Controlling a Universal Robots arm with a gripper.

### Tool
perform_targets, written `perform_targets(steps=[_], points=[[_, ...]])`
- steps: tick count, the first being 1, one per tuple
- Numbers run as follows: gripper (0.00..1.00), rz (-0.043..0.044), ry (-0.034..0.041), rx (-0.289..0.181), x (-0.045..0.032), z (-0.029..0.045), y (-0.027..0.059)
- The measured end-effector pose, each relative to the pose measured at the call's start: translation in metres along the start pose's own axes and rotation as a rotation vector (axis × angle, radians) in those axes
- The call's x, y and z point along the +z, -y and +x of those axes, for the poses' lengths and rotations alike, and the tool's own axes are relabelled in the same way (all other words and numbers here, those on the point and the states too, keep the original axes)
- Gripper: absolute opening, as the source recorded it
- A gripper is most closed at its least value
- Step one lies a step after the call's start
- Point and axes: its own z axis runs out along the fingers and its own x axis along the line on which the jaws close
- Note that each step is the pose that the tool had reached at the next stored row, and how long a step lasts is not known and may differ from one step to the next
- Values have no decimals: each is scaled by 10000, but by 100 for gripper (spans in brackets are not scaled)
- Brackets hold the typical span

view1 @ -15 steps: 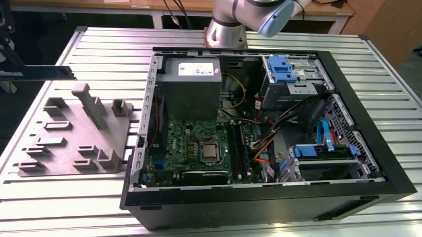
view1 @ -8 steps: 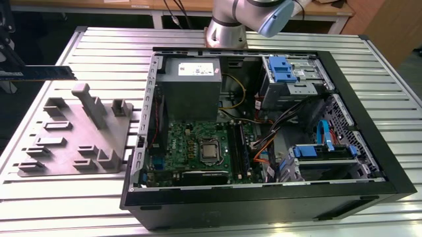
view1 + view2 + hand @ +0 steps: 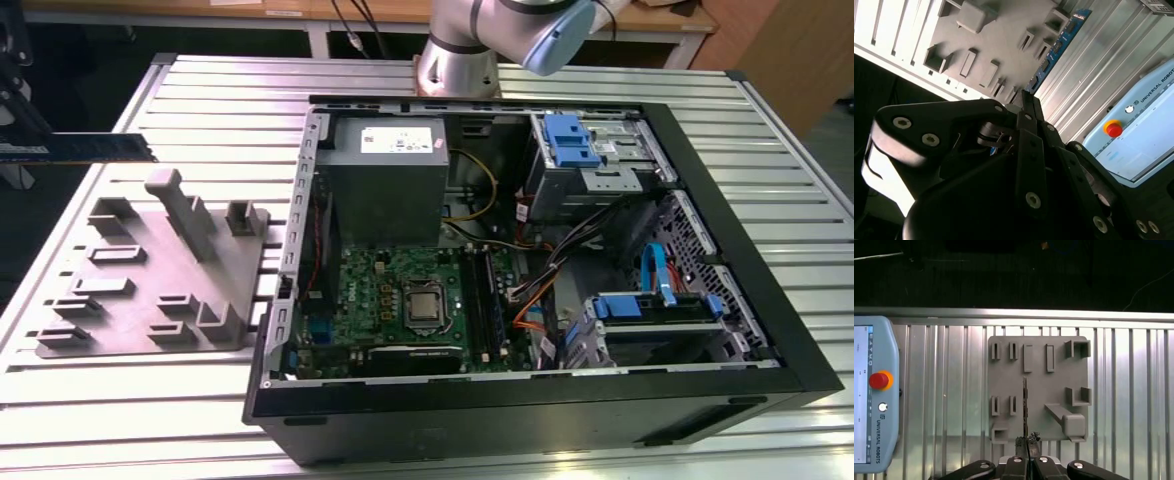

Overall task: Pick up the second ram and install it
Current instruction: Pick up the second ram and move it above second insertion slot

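The black claw (image 3: 1026,452) clamps the middle part of the thin, dark blue-green memory stick (image 3: 94,148). The stick hangs over a grey slotted tray (image 3: 1054,390).

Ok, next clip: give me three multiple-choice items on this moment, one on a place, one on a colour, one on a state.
1. Where is the second ram?
A. seated in the motherboard
B. held in the air above the grey fixture
C. lying flat on the table

2. What colour is the round button on the teach pendant?
A. red
B. green
C. blue

3. What state is the gripper in?
A. open and empty
B. shut on the second ram
C. shut on a cable

Answers:
1 B, the first wrist view looks down the stick onto the fixture.
2 A, the button is red on a yellow ring.
3 B, the fingers clamp the stick's middle part in both wrist views.
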Motion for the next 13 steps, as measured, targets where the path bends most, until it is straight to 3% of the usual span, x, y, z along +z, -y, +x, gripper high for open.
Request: perform_targets(steps=[4, 13], points=[[11, 1, 0, 1, -1, 0, 68], [11, 0, 0, 1, -9, -1, 375]])
